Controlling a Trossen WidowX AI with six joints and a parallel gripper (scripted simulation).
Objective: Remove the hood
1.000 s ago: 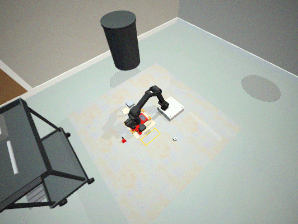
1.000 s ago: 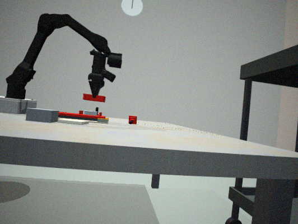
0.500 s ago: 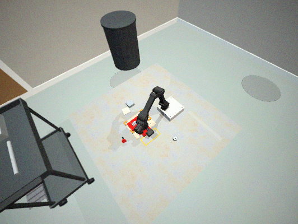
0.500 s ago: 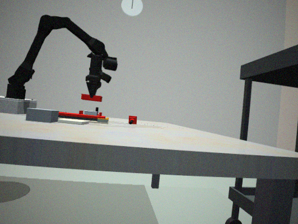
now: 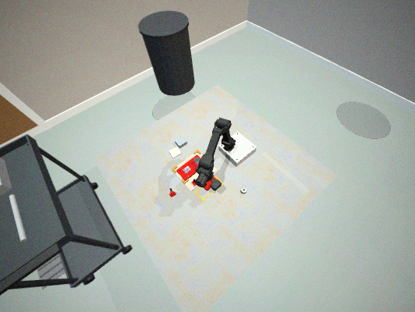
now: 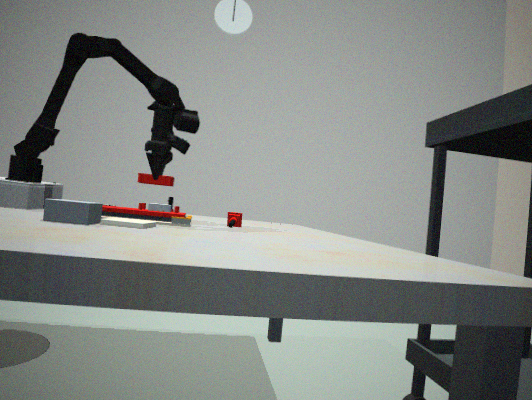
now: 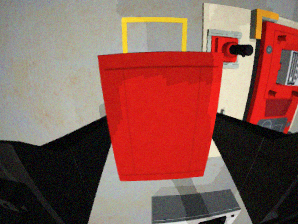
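The red hood [image 5: 209,185] [image 6: 166,181] [image 7: 161,100] is a flat panel held level in the air, well above the table. My gripper [image 6: 156,176] [image 7: 161,119] is shut on the hood, one black finger on each side. The marked area, a yellow outline [image 5: 203,200] [image 7: 155,20], shows beyond the hood's far edge in the wrist view, and the hood hides its near side. The red toy car [image 5: 181,173] [image 6: 122,211] [image 7: 264,82] sits hoodless with its grey engine exposed, to the right in the wrist view.
A cream board [image 7: 225,95] with orange corner brackets lies around the car and bears a red block [image 7: 223,49] with a black pin. Another red block [image 5: 172,193] [image 6: 237,218], a grey block [image 5: 180,141] [image 6: 72,211], a cream pad [image 5: 175,152] and a white ring [image 5: 243,190] lie around.
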